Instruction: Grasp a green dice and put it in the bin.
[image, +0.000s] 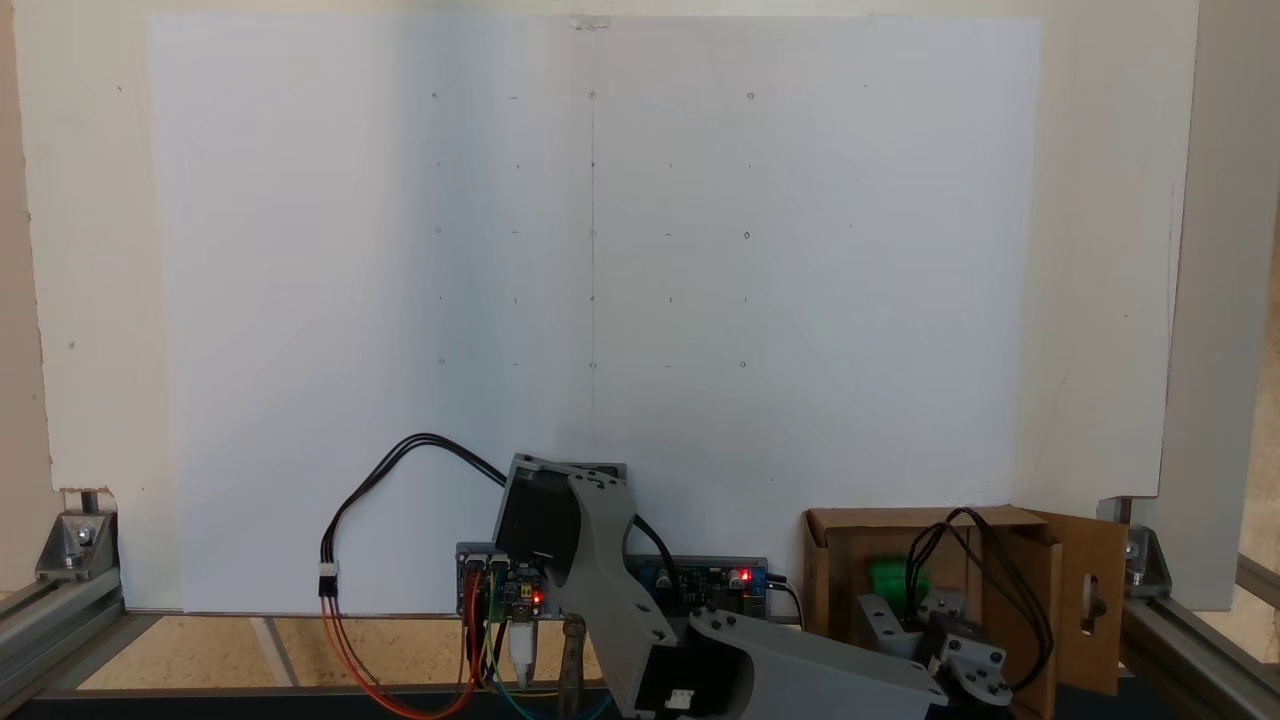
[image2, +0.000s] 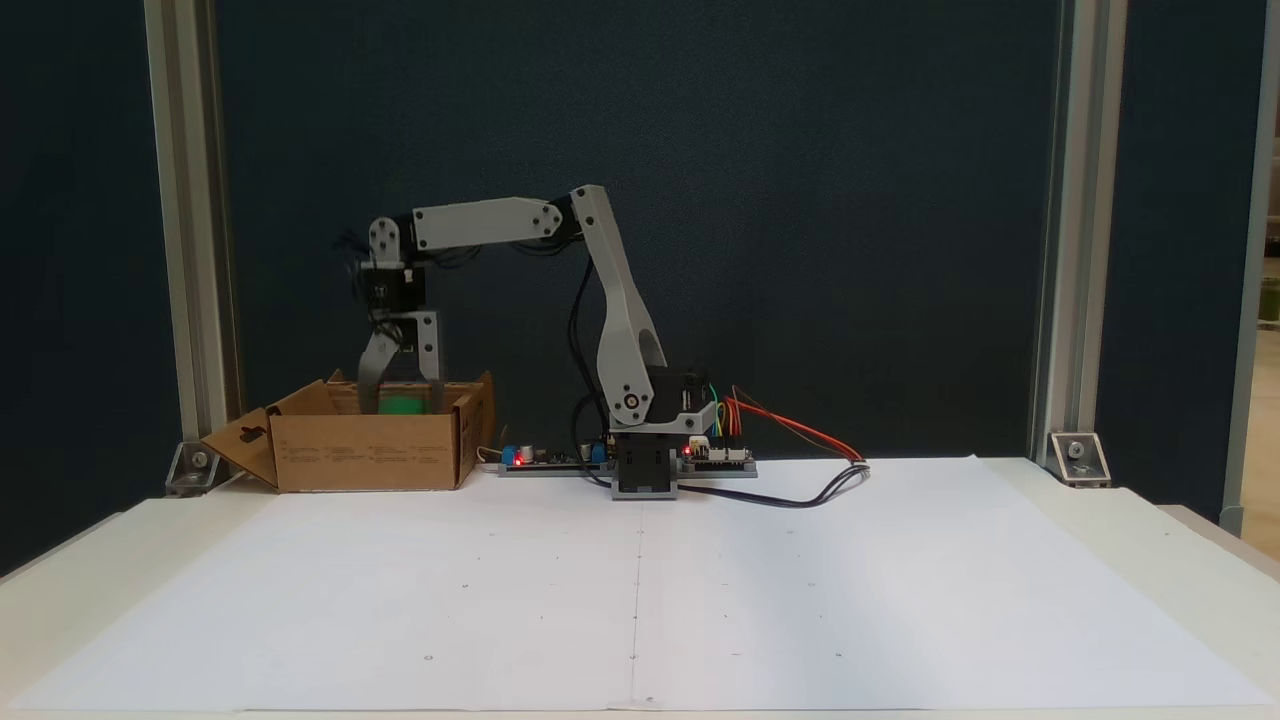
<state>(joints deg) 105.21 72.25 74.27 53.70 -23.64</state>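
Note:
The brown cardboard bin stands at the table's back left in a fixed view, its flap with the oblong cutout folded outward. My gripper hangs straight down over the bin's opening, its jaws just starting to open. The green dice shows at rim level between the fingertips, touching neither that I can tell. In a fixed view from behind the arm the dice is a blurred green patch inside the bin, beside the gripper's grey finger.
The arm's base with its lit circuit boards and coloured wires sits right of the bin. A black cable loops onto the large white paper sheet. Aluminium frame posts stand at both back corners.

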